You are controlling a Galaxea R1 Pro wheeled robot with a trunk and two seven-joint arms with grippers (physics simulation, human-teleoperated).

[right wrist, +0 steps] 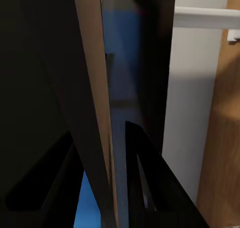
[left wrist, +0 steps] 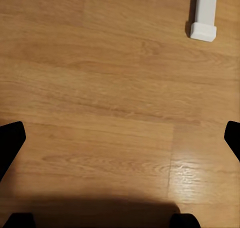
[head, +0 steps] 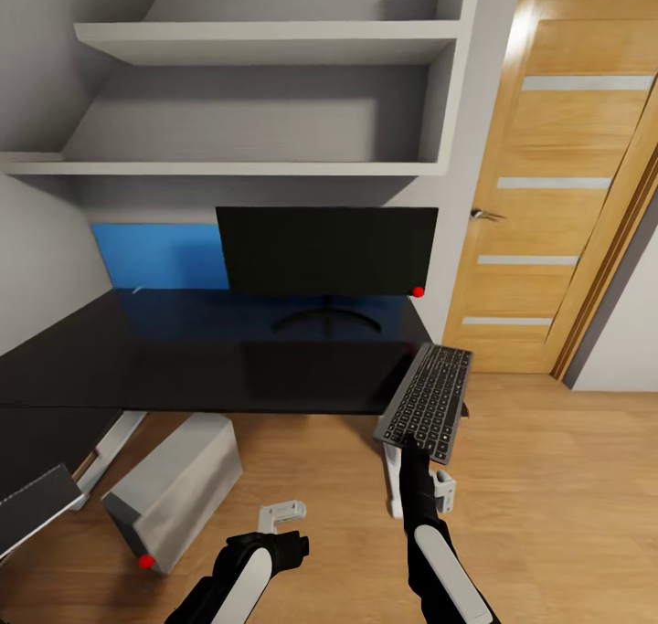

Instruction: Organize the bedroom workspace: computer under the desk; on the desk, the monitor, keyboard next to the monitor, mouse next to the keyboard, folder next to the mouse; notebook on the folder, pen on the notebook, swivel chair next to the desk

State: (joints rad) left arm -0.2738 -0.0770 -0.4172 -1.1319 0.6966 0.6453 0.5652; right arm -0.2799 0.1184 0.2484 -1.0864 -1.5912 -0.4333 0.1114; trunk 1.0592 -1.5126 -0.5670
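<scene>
The monitor (head: 326, 249) stands on the black desk (head: 201, 354) near its right end, in front of the blue back panel. My right gripper (head: 418, 443) is shut on the near end of the grey keyboard (head: 427, 394), which hangs tilted just off the desk's right front corner. In the right wrist view the keyboard (right wrist: 92, 88) runs edge-on between the dark fingers (right wrist: 150, 188). The silver-grey computer (head: 174, 487) stands on the floor at the desk's front edge. My left gripper (head: 291, 544) hangs low and open over bare wooden floor, its fingertips (left wrist: 11, 138) far apart.
A wooden door (head: 548, 195) stands right of the desk. White wall shelves (head: 265, 44) hang above the monitor. White desk legs (head: 393, 478) stand below the keyboard, and a leg's foot (left wrist: 205, 18) lies on the floor. A dark grey slab (head: 32, 505) sits at lower left.
</scene>
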